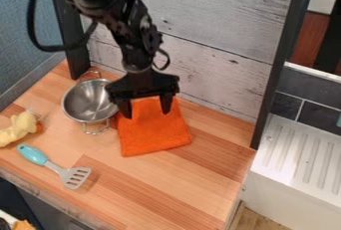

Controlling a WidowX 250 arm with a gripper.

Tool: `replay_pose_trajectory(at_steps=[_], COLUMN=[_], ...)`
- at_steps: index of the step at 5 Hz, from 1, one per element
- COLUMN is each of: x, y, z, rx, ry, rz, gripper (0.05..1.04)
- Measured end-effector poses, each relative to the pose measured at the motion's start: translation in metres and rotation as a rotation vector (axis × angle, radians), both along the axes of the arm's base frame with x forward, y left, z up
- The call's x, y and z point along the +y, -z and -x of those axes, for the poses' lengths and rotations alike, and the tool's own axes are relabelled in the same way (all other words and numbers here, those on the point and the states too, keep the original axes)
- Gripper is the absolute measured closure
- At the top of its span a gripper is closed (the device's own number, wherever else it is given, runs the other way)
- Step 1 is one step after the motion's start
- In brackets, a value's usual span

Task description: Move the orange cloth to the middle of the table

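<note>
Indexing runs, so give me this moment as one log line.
gripper: open, at orange cloth | metal pot: beside cloth | spatula: on table

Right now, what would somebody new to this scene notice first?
The bright orange cloth would likely grab the eye first, spread on the wooden table below the black tool, whose fingers are apart. Next might come the shiny metal bowl, left of the cloth in the view, and then the turquoise-handled spatula, nearer the table's front edge.
</note>
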State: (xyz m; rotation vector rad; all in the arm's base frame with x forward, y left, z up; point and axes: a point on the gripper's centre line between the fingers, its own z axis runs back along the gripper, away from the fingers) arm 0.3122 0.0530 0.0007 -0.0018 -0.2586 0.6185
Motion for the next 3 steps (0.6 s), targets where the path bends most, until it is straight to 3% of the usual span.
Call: replay_pose_trajectory(at_steps=[2, 3], x=[-0.005, -0.01], y=[-0.041, -0.053], z=[0.004, 0.008], rx=[-0.076, -0.097], ry=[0.008, 0.007], rz=[-0.033, -0.047], gripper=[0.085, 0.085])
